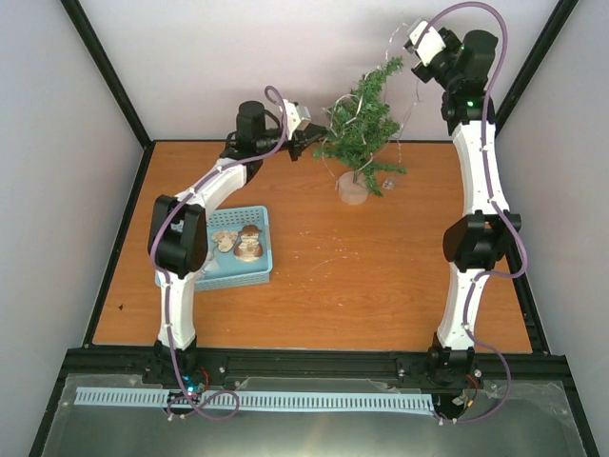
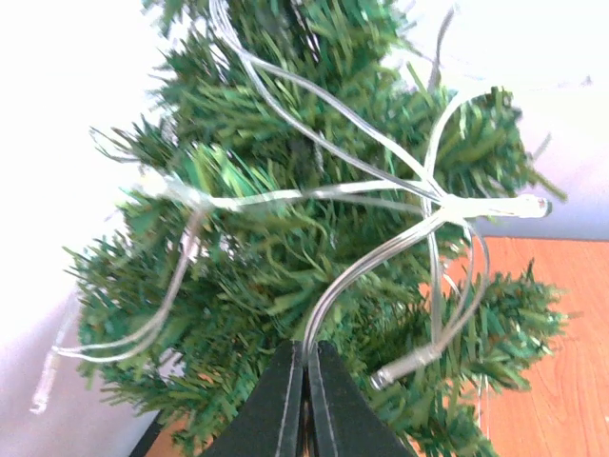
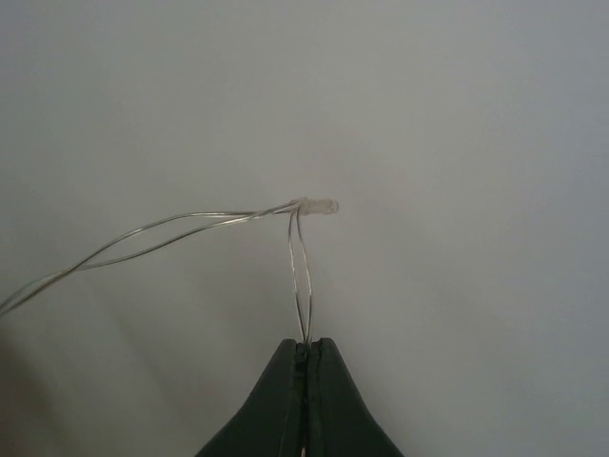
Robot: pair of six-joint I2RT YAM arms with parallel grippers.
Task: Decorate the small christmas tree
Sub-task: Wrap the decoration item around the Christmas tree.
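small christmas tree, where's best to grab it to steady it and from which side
Probably the short bare trunk of the small christmas tree, just above its round base, coming in low from the near side. It is the only slim, rigid part; higher up, bristly branches and light string loops crowd it, and the left gripper sits at its left.

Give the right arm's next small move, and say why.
Probably swing the right gripper down around the small christmas tree: it pinches the light string clear of the tree, with slack hanging, while the left gripper pins the string against the branches.
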